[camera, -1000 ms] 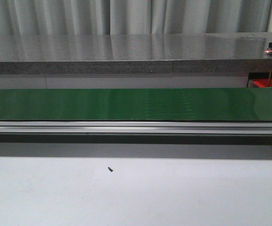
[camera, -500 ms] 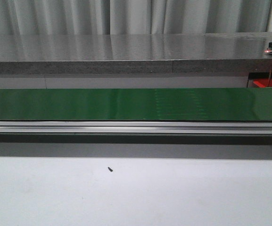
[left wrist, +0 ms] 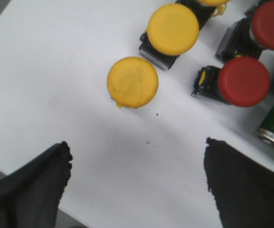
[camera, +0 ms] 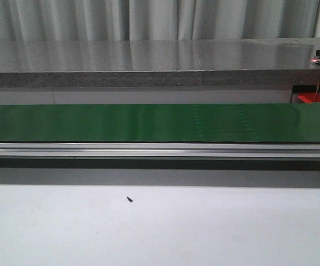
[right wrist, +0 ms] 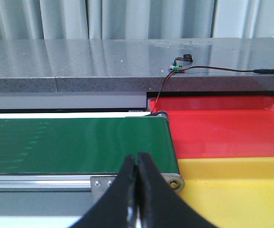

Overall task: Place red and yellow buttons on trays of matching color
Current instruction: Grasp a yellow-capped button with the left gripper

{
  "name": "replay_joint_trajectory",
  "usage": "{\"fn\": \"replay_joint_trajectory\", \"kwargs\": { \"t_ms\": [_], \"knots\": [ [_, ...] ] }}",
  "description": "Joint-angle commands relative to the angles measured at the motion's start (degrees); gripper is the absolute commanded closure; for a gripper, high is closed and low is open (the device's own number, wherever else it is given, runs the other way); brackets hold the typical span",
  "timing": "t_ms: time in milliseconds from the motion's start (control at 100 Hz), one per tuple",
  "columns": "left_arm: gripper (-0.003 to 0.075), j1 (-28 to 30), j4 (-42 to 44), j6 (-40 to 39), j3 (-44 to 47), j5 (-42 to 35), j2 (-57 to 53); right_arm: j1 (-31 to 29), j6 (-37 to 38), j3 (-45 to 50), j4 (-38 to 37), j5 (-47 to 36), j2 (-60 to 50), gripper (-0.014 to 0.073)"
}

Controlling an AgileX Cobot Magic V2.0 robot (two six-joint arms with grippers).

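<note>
Faint marks on the green belt (camera: 160, 123) have drifted rightward; it runs empty. Left gripper (left wrist: 137, 185), jaws spread, hovers over yellow buttons (left wrist: 132, 81) and red buttons (left wrist: 243, 81) on the desk (left wrist: 56, 71); right gripper (right wrist: 137, 190) waits, jaws pressed together, near the trays (right wrist: 231, 133).

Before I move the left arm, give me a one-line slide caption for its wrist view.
Open left gripper over white table, facing yellow buttons and red buttons.
</note>
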Motion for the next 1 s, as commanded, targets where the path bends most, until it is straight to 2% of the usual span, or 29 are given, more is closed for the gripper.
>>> {"fn": "replay_joint_trajectory", "kwargs": {
  "t_ms": [0, 360, 620, 840, 910, 990],
  "knots": [
    [0.0153, 0.1, -1.3, 3.7, -1.6, -2.0, -0.2, 0.1, -0.2, -1.0, -0.2, -4.6, -1.0, 0.0715],
    [0.0153, 0.1, -1.7, 5.6, -1.9, -9.1, 5.4, 0.1, -0.2, -1.0, -0.2, -4.6, -1.0, 0.0715],
    [0.0153, 0.1, -6.2, 10.6, -2.1, -11.7, 9.5, 0.1, -0.2, -1.0, -0.2, -4.6, -1.0, 0.0715],
    [0.0155, 0.1, -6.5, 10.8, -2.1, -15.6, 10.4, 0.1, -0.2, -1.0, -0.2, -4.6, -1.0, 0.0715],
    [0.019, 0.1, -6.5, 11.0, -2.1, -16.3, 10.4, 0.1, -0.2, -1.0, -0.2, -4.6, -1.0, 0.0715],
    [0.0286, 0.1, -6.5, 11.0, -2.1, -16.8, 10.4, 0.1, -0.2, -1.0, -0.2, -4.6, -1.0, 0.0715]
  ]
}}
